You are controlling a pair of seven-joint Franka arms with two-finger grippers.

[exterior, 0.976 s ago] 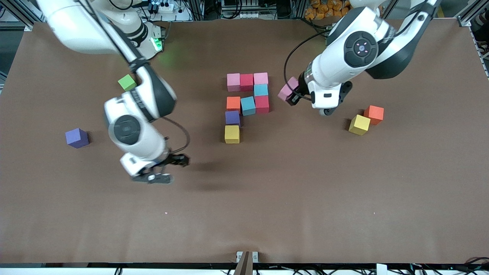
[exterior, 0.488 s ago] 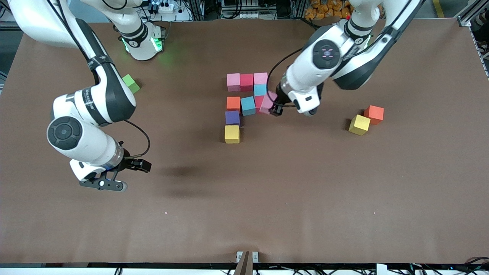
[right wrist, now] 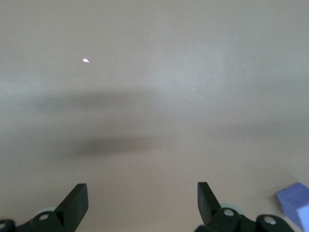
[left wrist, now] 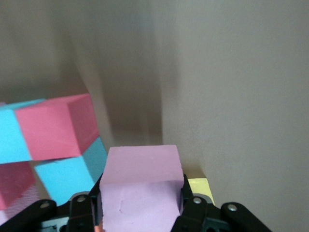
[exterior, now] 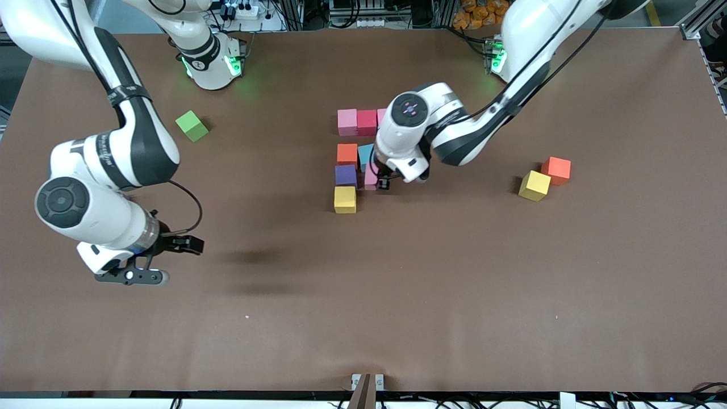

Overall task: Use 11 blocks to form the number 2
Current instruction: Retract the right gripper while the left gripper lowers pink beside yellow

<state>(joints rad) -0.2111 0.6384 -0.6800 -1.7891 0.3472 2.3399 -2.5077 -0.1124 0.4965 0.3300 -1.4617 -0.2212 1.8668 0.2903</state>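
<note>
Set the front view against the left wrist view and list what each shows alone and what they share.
Front view only: both arms, the right pincer open over bare table at the right arm's end, the green cube, a loose yellow cube and orange cube, the purple block.
Left wrist view only: the pink block's whole top face, clamped between the fingers.
Both: the left pincer shut on that pink block, over the unfinished digit's blocks.

Pink block (left wrist: 140,186) between end effector (left wrist: 140,208) fingers
</note>
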